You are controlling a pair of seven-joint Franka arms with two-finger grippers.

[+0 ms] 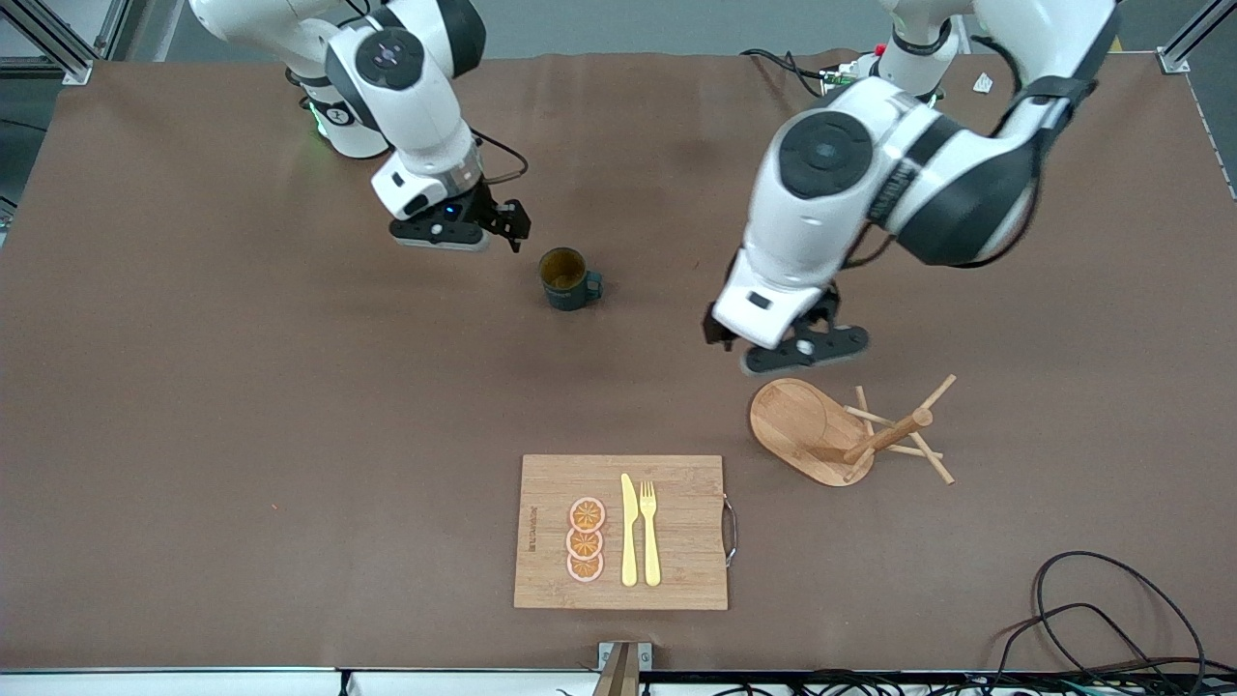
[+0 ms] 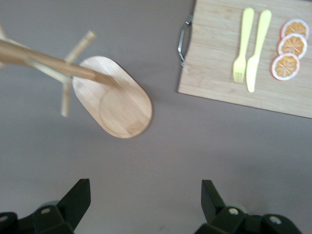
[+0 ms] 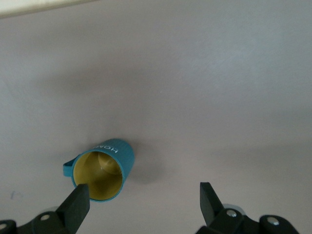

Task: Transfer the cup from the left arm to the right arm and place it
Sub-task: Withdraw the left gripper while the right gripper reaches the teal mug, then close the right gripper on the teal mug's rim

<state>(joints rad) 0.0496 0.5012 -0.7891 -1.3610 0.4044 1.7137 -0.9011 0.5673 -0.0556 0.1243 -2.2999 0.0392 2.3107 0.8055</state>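
Note:
The dark teal cup (image 1: 565, 278) stands upright on the brown table, free of both grippers, its handle toward the left arm's end. My right gripper (image 1: 510, 230) is open and empty, over the table just beside the cup on the right arm's side. In the right wrist view the cup (image 3: 100, 170) sits by one fingertip (image 3: 78, 204), outside the gap of the gripper (image 3: 144, 202). My left gripper (image 1: 763, 350) is open and empty over bare table close to the wooden peg rack (image 1: 831, 435). The left wrist view shows its open gripper (image 2: 145, 200) with nothing between the fingers.
The peg rack (image 2: 119, 97) stands upright on its base. A wooden cutting board (image 1: 623, 532) with a yellow knife, a fork and three orange slices lies near the front edge; it also shows in the left wrist view (image 2: 219, 63). Cables (image 1: 1111, 619) lie at the front corner.

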